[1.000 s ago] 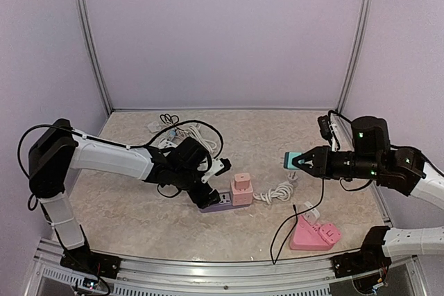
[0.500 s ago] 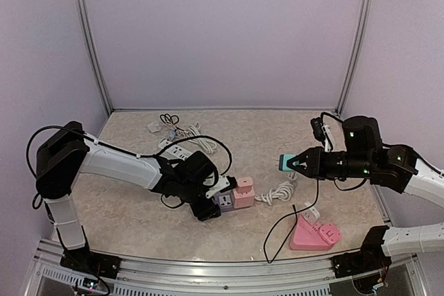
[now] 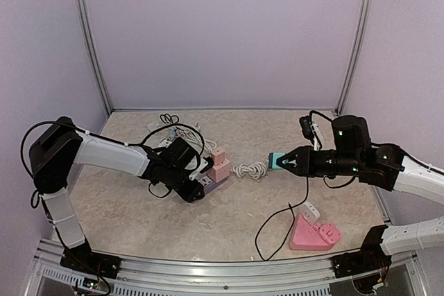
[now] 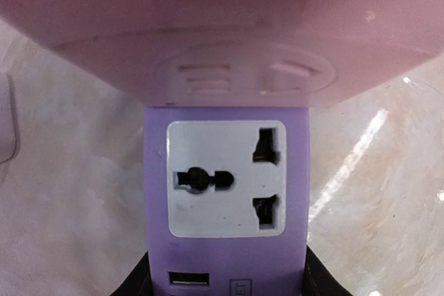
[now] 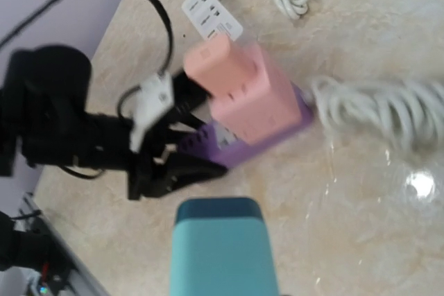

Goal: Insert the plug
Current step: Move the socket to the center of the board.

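A purple power strip point(image 3: 206, 182) with a pink adapter point(image 3: 220, 164) plugged into it lies left of centre. My left gripper point(image 3: 195, 186) is shut on the strip's near end. In the left wrist view the strip point(image 4: 225, 254) shows a free white socket point(image 4: 225, 178) just below the pink adapter point(image 4: 222, 32), with black fingertips point(image 4: 139, 283) at both lower corners. My right gripper point(image 3: 284, 162) is shut on a teal plug point(image 3: 275, 161), held above the table to the right of the strip and pointing at it. The right wrist view shows the plug point(image 5: 222, 247) short of the strip point(image 5: 260, 142).
The strip's white coiled cord point(image 3: 251, 170) lies between the strip and the plug. A black cable point(image 3: 277, 220) hangs from the plug to the table. A pink wedge-shaped holder point(image 3: 316, 233) sits front right. A white power strip point(image 3: 173, 136) and tangled cords lie at the back left.
My left gripper has carried the purple strip left and toward the back, turning it. My right gripper has moved left with the teal plug, closer to the strip. The white cord followed.
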Available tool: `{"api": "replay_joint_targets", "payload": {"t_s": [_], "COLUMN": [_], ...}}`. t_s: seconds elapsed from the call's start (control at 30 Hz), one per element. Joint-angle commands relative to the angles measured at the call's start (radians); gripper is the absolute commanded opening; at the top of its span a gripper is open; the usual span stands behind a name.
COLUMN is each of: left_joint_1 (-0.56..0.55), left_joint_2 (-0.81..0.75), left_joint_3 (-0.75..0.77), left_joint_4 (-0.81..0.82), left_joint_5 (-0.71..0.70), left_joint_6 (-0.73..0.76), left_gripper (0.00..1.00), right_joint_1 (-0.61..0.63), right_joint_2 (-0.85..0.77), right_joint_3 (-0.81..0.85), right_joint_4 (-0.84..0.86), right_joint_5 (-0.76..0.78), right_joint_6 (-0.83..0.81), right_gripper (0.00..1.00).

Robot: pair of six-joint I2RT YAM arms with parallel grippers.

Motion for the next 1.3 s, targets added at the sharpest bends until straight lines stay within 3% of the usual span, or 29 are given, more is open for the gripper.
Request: {"api": "replay_joint_targets", "payload": {"t_s": [0.0, 0.03, 0.1, 0.13, 0.23, 0.33, 0.5, 0.73, 0.87, 0.97, 1.03, 1.13, 1.27], "left_joint_1": [0.031, 0.031, 0.027, 0.023, 0.022, 0.046, 0.074, 0.145, 0.205, 0.272, 0.286, 0.283, 0.282], "left_joint_2": [0.001, 0.006, 0.028, 0.046, 0.075, 0.051, -0.102, -0.200, -0.297, -0.367, -0.372, -0.319, -0.136], "left_joint_3": [-0.057, -0.059, -0.060, -0.058, -0.040, -0.047, -0.050, 0.081, 0.191, 0.298, 0.386, 0.486, 0.646], "left_joint_4": [-0.125, -0.131, -0.141, -0.150, -0.180, -0.202, -0.275, -0.510, -0.627, -0.731, -0.821, -0.907, -1.022], "left_joint_5": [-0.145, -0.150, -0.121, -0.092, -0.021, 0.033, 0.112, 0.217, 0.249, 0.250, 0.210, 0.218, 0.272], "left_joint_6": [-0.148, -0.159, -0.175, -0.179, -0.179, -0.153, -0.048, 0.082, 0.248, 0.488, 0.739, 1.055, 1.363], "left_gripper": [0.00, 0.04, 0.23, 0.42, 0.76, 0.96, 0.99, 0.99, 0.99, 0.99, 0.99, 0.99, 0.99], "right_joint_1": [0.003, 0.008, 0.021, 0.025, 0.029, 0.029, 0.028, 0.028, 0.029, 0.029, 0.028, 0.027, 0.024], "right_joint_2": [0.084, 0.112, 0.171, 0.195, 0.250, 0.281, 0.289, 0.299, 0.291, 0.285, 0.290, 0.307, 0.329], "right_joint_3": [-0.037, -0.039, -0.042, -0.044, -0.045, -0.037, -0.040, -0.018, -0.010, -0.004, -0.005, -0.009, -0.029], "right_joint_4": [0.160, 0.188, 0.252, 0.283, 0.360, 0.394, 0.427, 0.427, 0.431, 0.419, 0.418, 0.434, 0.496], "right_joint_5": [-0.016, -0.018, -0.021, -0.024, -0.040, -0.088, -0.142, -0.172, -0.222, -0.254, -0.257, -0.236, -0.221], "right_joint_6": [-0.125, -0.166, -0.241, -0.269, -0.320, -0.352, -0.391, -0.425, -0.466, -0.532, -0.578, -0.629, -0.648], "right_gripper": [0.00, 0.00, 0.00, 0.00, 0.00, 0.00, 0.00, 0.00, 0.00, 0.00, 0.00, 0.00, 0.00]}}
